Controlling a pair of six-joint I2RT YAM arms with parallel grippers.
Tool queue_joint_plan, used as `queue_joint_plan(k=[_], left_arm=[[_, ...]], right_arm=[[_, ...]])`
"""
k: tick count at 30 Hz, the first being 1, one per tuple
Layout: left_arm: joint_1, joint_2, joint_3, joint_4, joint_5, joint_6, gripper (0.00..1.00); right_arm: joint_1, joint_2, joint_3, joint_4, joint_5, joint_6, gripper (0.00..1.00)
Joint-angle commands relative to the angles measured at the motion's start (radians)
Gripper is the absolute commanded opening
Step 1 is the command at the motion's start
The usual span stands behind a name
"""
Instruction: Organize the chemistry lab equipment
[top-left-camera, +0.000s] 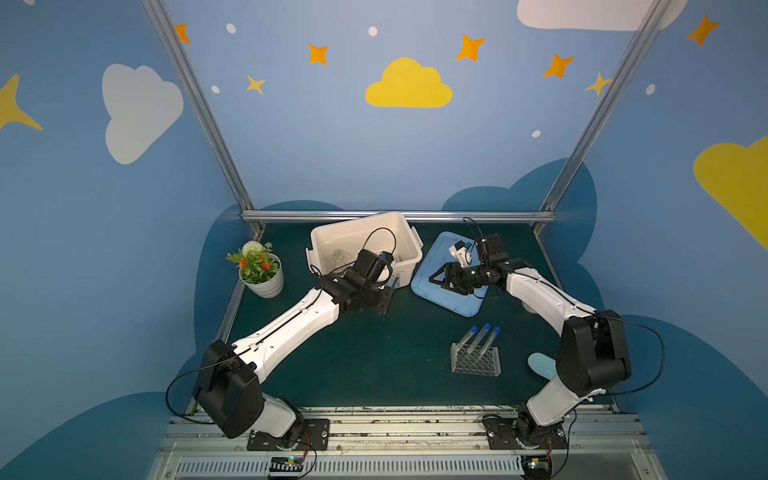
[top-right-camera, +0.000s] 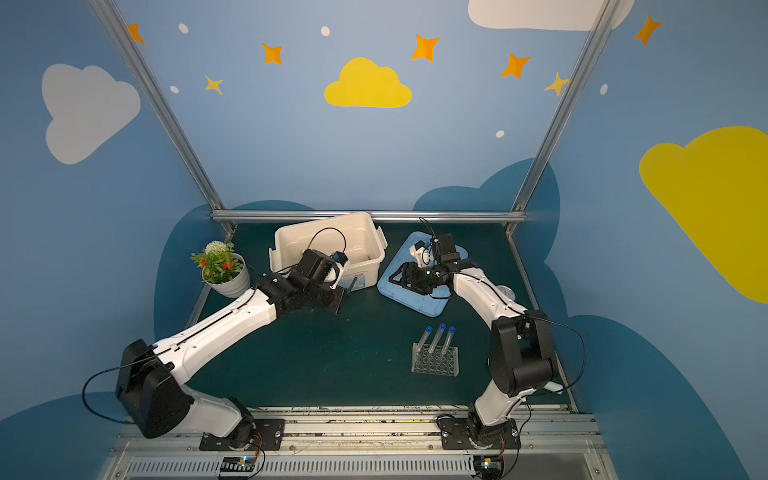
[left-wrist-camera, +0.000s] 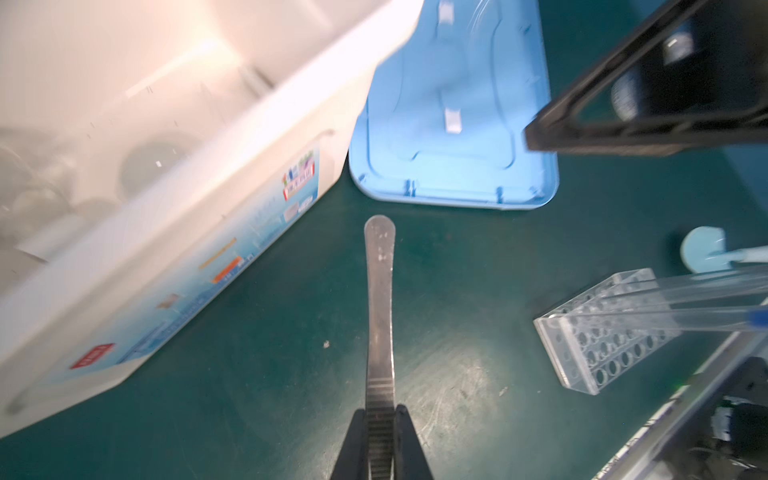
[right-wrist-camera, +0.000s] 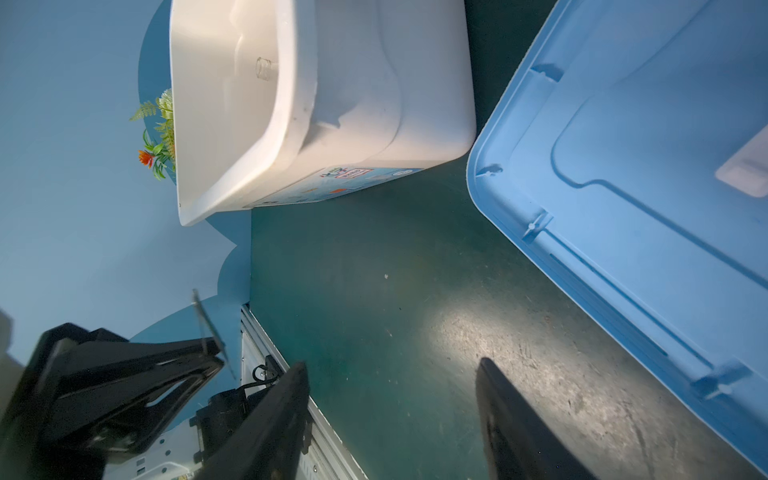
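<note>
Metal tweezers (left-wrist-camera: 379, 316) are clamped at their ribbed end by the left gripper (left-wrist-camera: 381, 415), its jaws pressed tight on them. The free end points out over the green tabletop (left-wrist-camera: 270, 353), just in front of the white bin (left-wrist-camera: 208, 249) that stands at the back edge, with the blue lid (left-wrist-camera: 453, 174) beside it. Right gripper (right-wrist-camera: 392, 365) is released, jaws wide and empty, at the lid's edge nearest the bin. Round glass flask (top-left-camera: 337, 257) sits inside the bin. Three blue-capped test tubes (top-left-camera: 482, 338) lean in the clear rack (top-left-camera: 476, 361) toward the front right corner.
</note>
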Motion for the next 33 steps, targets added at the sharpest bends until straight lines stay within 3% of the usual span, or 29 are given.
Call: queue_joint_plan(k=[1, 8, 15, 27, 31, 33], left_arm=[[0.010, -0.040, 0.051, -0.013, -0.006, 0.031, 0.13], [0.116, 0.003, 0.168, -0.013, 0.009, 0.097, 0.14], [0.240, 0.172, 0.309, -0.006, 0.112, 0.130, 0.14], [0.303, 0.431, 0.527, -0.067, 0.202, 0.153, 0.07], [0.304, 0.389, 0.484, -0.051, 0.203, 0.148, 0.12], [0.303, 0.342, 0.430, -0.016, 0.198, 0.139, 0.22]], right_arm=[[0.007, -0.015, 0.026, 0.029, -0.023, 0.022, 0.64], [0.050, 0.020, 0.062, 0.048, -0.029, 0.041, 0.64], [0.074, 0.045, 0.103, 0.039, -0.014, 0.038, 0.64], [0.074, 0.062, 0.123, 0.014, -0.001, 0.030, 0.64], [0.074, 0.068, 0.114, 0.006, 0.001, 0.024, 0.64], [0.075, 0.070, 0.107, 0.004, -0.001, 0.022, 0.64]])
